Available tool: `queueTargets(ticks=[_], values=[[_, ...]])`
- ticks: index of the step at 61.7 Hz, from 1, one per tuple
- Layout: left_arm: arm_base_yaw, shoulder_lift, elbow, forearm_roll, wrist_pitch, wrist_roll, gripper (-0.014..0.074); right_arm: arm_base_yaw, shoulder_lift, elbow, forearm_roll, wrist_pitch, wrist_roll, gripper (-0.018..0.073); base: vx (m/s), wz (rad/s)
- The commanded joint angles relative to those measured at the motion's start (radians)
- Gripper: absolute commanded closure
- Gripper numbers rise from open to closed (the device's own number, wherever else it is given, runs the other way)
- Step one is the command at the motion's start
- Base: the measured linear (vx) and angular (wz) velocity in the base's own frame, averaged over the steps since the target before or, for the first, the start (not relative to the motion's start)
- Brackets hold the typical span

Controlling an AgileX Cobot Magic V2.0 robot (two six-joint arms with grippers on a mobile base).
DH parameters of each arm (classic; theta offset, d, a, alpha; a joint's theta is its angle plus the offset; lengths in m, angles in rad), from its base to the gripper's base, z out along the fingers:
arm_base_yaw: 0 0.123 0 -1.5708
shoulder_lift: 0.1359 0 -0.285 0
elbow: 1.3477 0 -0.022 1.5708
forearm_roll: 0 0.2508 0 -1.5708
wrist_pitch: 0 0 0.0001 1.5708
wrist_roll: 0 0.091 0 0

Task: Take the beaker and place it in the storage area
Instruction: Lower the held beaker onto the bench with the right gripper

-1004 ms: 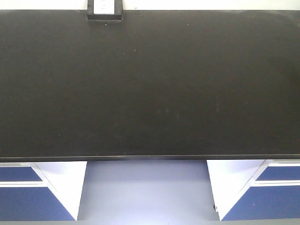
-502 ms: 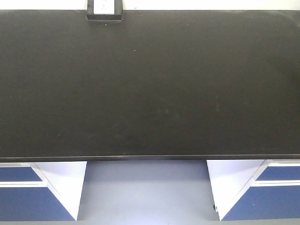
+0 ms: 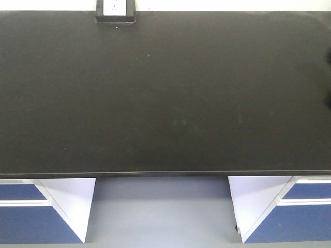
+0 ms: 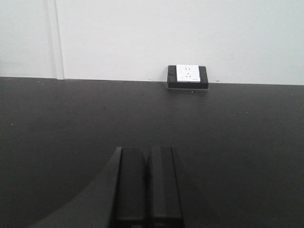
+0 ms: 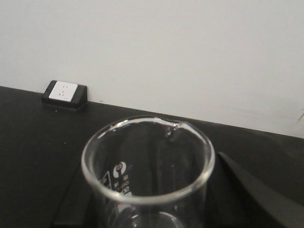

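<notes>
Right end effector (image 5: 154, 204) grips the beaker (image 5: 147, 156) upright, with bare desk (image 5: 33, 152) ahead of it and the socket box (image 5: 64, 94) far ahead-left. Best bet: lower slowly, rim level, and release only once the base sits flat. Left end effector (image 4: 147, 190) is closed and empty.

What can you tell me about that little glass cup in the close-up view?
It is a clear glass beaker with a flared rim and a pour lip on its far side. White printing shows on its wall, too blurred to read. It is upright, looks empty, and sits between the right claw's dark fingers, above a matte-black benchtop.
</notes>
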Motion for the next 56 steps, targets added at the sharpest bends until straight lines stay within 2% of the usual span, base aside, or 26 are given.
queueTargets(ticks=[1, 7, 26, 36, 43, 56], values=[[-0.007, -0.017, 0.022, -0.006, -0.085, -0.006, 0.0605, -0.008, 0.148, -0.026, -0.009, -0.222, -0.003, 0.0562, 0.00, 0.00], [-0.007, -0.017, 0.022, -0.006, -0.085, -0.006, 0.0605, -0.008, 0.310, -0.026, -0.006, -0.409, -0.003, 0.0562, 0.00, 0.00], [-0.007, -0.017, 0.022, -0.006, -0.085, -0.006, 0.0605, -0.008, 0.732, -0.026, -0.002, -0.840, -0.003, 0.0560, 0.00, 0.00], [-0.007, -0.017, 0.022, -0.006, -0.085, -0.006, 0.0605, -0.008, 0.926, -0.026, 0.087, -1.057, -0.012, 0.0560, 0.00, 0.00], [-0.007, -0.017, 0.022, -0.006, -0.085, -0.006, 0.0605, -0.010, 1.036, -0.026, 0.161, -1.170, -0.012, 0.0560, 0.00, 0.00], [-0.007, -0.017, 0.022, -0.006, -0.085, -0.006, 0.0605, -0.055, 1.184, -0.026, 0.151, -1.285, -0.012, 0.0560, 0.00, 0.00]])
